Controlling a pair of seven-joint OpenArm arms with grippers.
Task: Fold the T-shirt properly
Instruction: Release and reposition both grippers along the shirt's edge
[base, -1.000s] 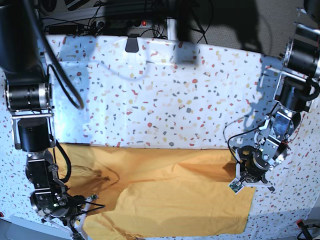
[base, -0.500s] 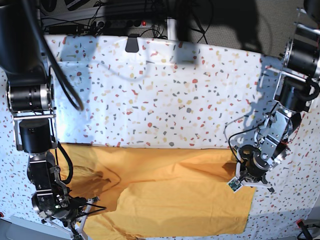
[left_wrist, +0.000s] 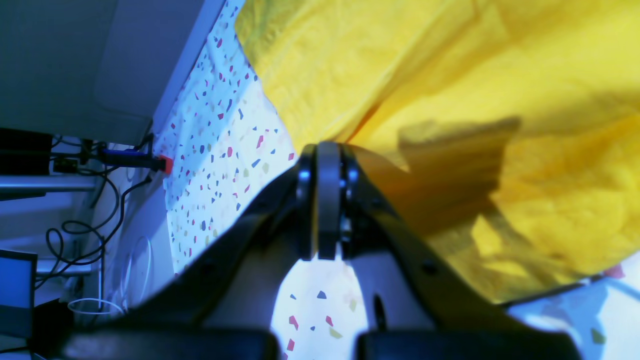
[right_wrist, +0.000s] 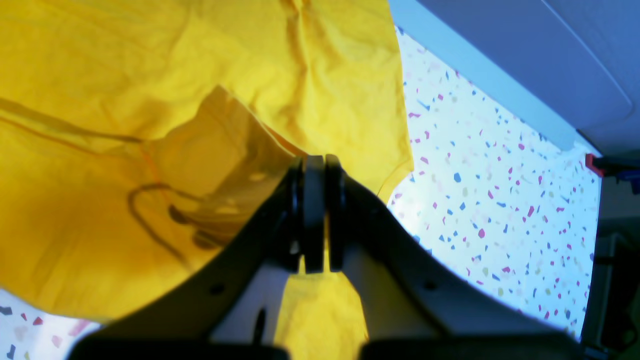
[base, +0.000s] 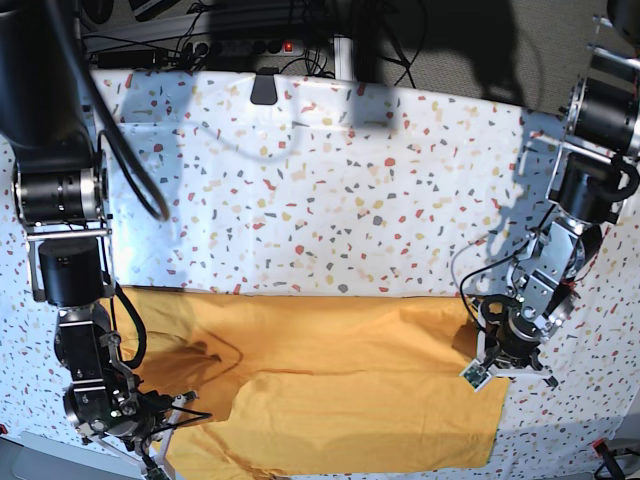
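Since half a second ago little has changed: the left gripper (base: 512, 345) at the shirt's right edge has slid slightly nearer and a touch rightward, drawing that corner with it, and the right gripper (base: 140, 420) at the near left has barely shifted. The cloth's outline is otherwise as it was.

One T-shirt (base: 340, 385) is in view, orange-yellow, spread flat across the near part of the table (base: 330, 190). Its far edge runs straight from left to right, and only the left part of its near edge reaches the bottom of the base view. A dark shadow of the arm and gripper lies left of its middle, and a curved brownish cable shadow (right_wrist: 145, 220) shows in the right wrist view.

Two arms work, one at each end of the cloth. In the left wrist view the left gripper (left_wrist: 320, 200) has its fingers pressed together with no gap, at the edge of the shirt (left_wrist: 450, 100) where yellow cloth meets speckled table; whether cloth is pinched between them I cannot tell. In the right wrist view the right gripper (right_wrist: 314, 215) likewise has its fingers together, with shirt (right_wrist: 150, 75) cloth folded just over the tips and more yellow below; it appears to pinch a fold of it.
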